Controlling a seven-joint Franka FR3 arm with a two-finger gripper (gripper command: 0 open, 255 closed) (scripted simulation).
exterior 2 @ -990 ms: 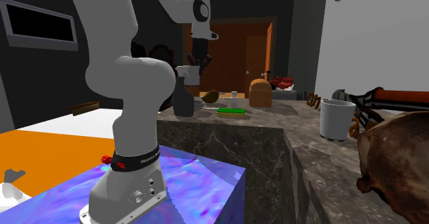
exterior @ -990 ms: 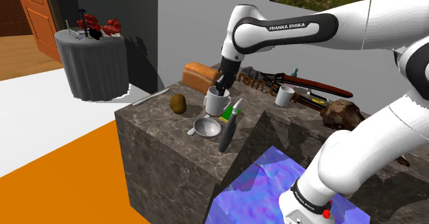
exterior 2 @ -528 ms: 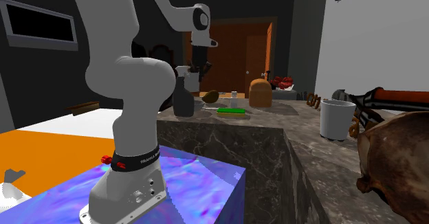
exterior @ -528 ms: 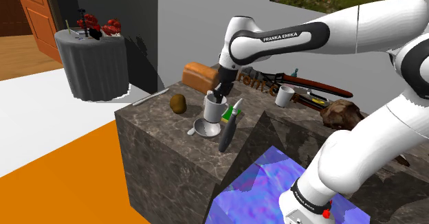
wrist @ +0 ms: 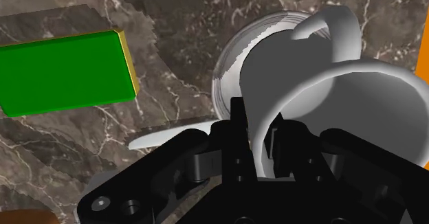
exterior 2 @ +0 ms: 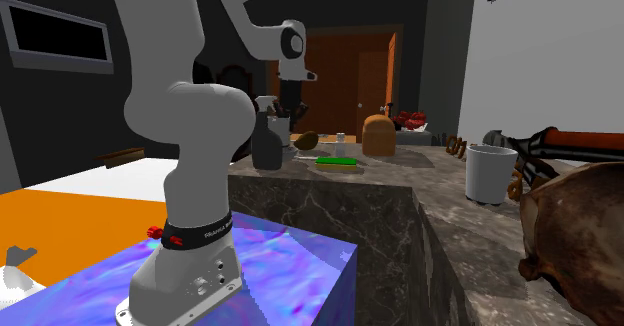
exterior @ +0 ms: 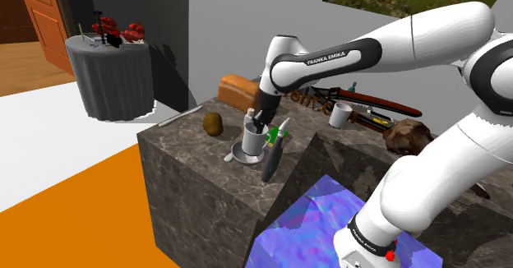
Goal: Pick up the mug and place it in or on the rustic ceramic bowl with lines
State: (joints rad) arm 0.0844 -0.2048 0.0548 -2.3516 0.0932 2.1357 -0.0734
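Note:
The white mug (exterior: 254, 138) hangs from my gripper (exterior: 260, 121), which is shut on its rim. It is right over the small pale bowl (exterior: 238, 154) on the dark stone counter, its base at the bowl's rim or just inside it; I cannot tell whether they touch. In the wrist view the black fingers clasp the mug's wall (wrist: 323, 85), its handle points away from the hand, and the bowl's ridged rim (wrist: 230, 58) curves out from behind the mug. In the second exterior view the gripper (exterior 2: 285, 106) hangs just behind a dark spray bottle (exterior 2: 266, 139).
A green sponge (wrist: 65, 71) lies beside the bowl. A spray bottle (exterior: 272, 153), a brown round thing (exterior: 214, 123), a bread loaf (exterior: 238, 88) and a second white mug (exterior: 339, 115) share the counter. A cloth-draped round table (exterior: 111, 73) stands beyond.
The gripper has carried the mug down and toward the shoulder view's left, from beside the bowl to right over it. The fingers have stayed shut on the rim.

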